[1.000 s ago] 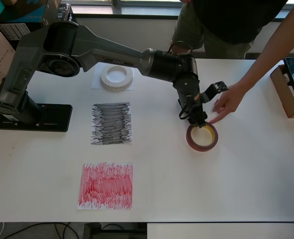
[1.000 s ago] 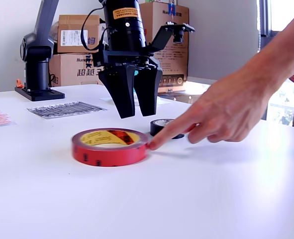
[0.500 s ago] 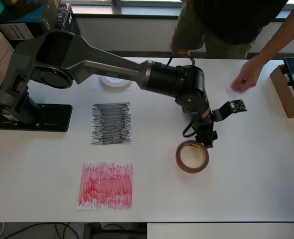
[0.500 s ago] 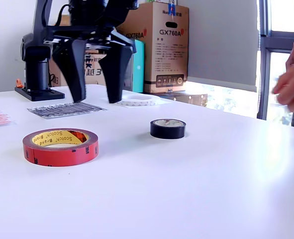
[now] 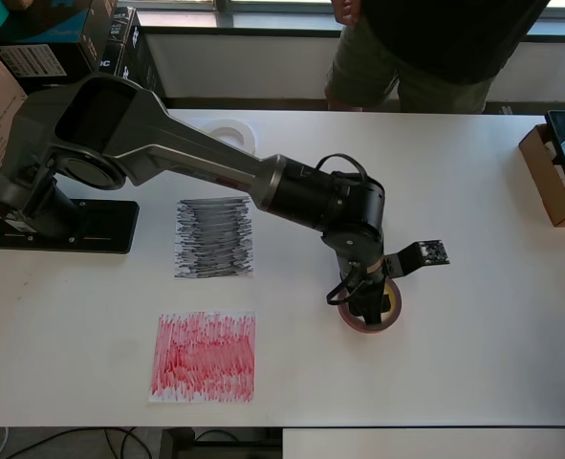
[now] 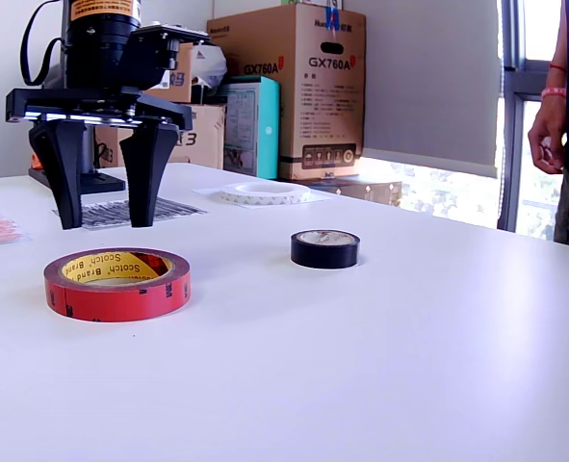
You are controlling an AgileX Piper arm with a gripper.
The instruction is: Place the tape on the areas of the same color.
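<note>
I've swung the arm (image 5: 215, 163) round so the gripper (image 6: 106, 217) now hangs, jaws spread and empty, above the red tape roll (image 6: 117, 283), which lies on the table (image 5: 492, 316), pushed nearer the red sheet (image 5: 204, 356). The helper's hand is gone, so I judge the grasp clear; the black roll (image 6: 324, 247) waits
</note>
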